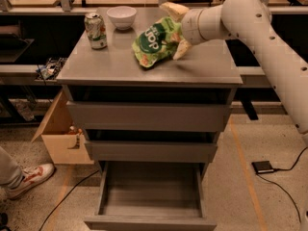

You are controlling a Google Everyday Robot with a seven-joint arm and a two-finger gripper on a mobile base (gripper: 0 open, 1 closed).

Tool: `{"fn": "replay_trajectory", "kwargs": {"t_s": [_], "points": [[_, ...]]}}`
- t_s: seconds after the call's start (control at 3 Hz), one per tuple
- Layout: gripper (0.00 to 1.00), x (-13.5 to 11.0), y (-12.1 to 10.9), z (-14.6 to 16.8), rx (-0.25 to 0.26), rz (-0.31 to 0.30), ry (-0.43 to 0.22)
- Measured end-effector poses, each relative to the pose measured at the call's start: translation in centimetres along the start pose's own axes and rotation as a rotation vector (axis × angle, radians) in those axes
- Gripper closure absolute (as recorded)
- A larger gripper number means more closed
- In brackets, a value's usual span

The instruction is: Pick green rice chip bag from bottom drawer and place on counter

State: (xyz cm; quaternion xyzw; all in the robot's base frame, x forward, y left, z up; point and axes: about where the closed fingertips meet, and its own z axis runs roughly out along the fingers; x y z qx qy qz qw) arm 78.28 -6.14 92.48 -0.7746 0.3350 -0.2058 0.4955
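Camera view: we see the fingers (175,9) of the gripper (173,32) open around the green rice chip bag (155,42) — its lower end at the counter (207,67) just beneath them. Left of them stand a bowl (121,17) and a can (95,30); far below, the bottom drawer (150,222) stands pulled open.

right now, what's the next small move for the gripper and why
Probably back away slightly with the fingers open. The gripper has let go of the green rice chip bag, which lies on the counter between the open fingers; the bottom drawer stands open below. The can and bowl sit apart from it.
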Motion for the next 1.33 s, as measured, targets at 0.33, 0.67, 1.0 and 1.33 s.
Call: {"fn": "replay_trajectory", "kwargs": {"t_s": [0.33, 0.67, 1.0, 1.33], "points": [[0.00, 0.0, 0.0, 0.0, 0.000, 0.000, 0.000], [0.00, 0.1, 0.2, -0.3, 0.002, 0.004, 0.014], [0.00, 1.6, 0.6, -2.5, 0.026, 0.031, 0.089], [0.00, 4.5, 0.0, -6.3, 0.085, 0.053, 0.206]]}}
